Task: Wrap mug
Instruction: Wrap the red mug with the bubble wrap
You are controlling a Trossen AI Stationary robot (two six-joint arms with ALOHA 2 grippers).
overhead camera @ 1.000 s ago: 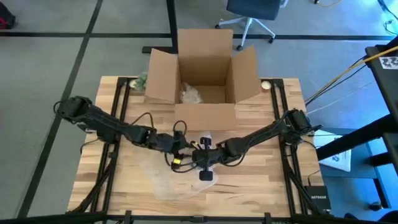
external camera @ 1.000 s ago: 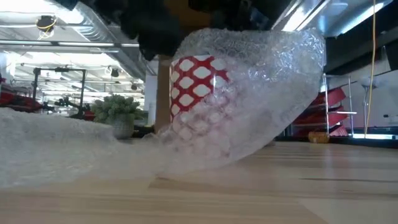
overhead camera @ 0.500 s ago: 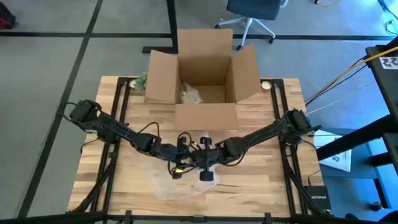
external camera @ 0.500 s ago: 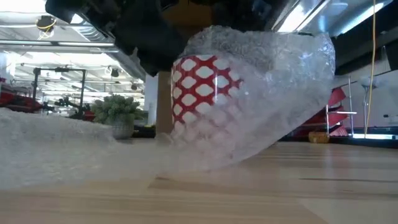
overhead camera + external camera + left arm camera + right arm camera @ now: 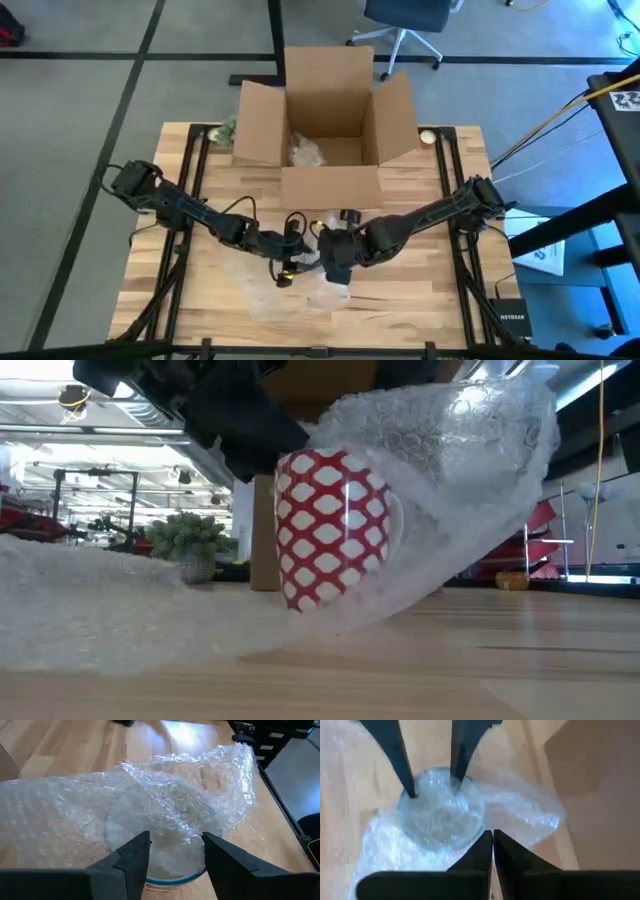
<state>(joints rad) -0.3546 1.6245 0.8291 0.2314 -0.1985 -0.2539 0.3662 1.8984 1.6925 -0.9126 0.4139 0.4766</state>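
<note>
Reaching in from the table's [image 5: 200, 290] left edge, left gripper [image 5: 296, 252] sitting near the centre, fingers [image 5: 134, 854] spread apart and straddling the mug's [image 5: 335, 525] rim, one finger inside and one outside as far as can be told; pressing bubble wrap [image 5: 450, 450] against the rim in the left wrist view; mug tilting in the low view, red with white diamond pattern, base touching the table, open mouth draped in wrap [image 5: 170, 805]; wrap sheet [image 5: 265, 295] spreading out flat over the table towards the near left; wrap lifting up and over the mug on its right side in the low view; right gripper [image 5: 335, 268] meeting the mug from the right, just beside the left gripper, fingers [image 5: 485, 851] closed together with barely a gap, holding nothing as best seen; standing open behind them at the far edge, box [image 5: 330, 115]; small plant [image 5: 185, 540] showing beyond the table in the low view.
</note>
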